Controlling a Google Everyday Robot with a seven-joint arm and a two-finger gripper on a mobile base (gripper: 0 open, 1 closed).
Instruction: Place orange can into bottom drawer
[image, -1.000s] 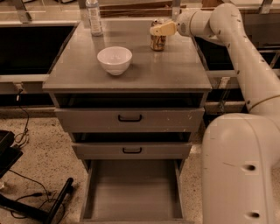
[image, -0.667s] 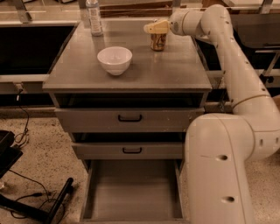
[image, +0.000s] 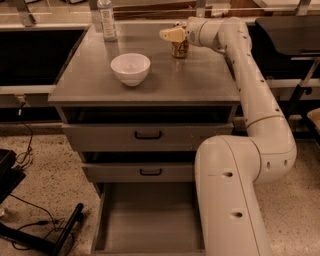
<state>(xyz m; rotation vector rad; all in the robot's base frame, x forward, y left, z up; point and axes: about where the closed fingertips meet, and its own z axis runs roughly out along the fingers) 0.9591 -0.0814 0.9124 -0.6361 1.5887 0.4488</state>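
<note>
The orange can stands upright on the grey cabinet top, near its far right part. My gripper is at the can's top, covering its upper part; the arm reaches in from the right. The bottom drawer is pulled open at the foot of the cabinet, and its plain grey inside holds nothing. The arm's large base link covers the drawer's right side.
A white bowl sits on the cabinet top left of the can. A clear plastic bottle stands at the far left corner. Two shallower drawers with black handles are above the bottom one. Cables and a black stand lie on the floor at left.
My gripper has moved a little to the left over the can's top, and the arm's lower links have swung in front of the cabinet's right side. The can has stayed in place.
</note>
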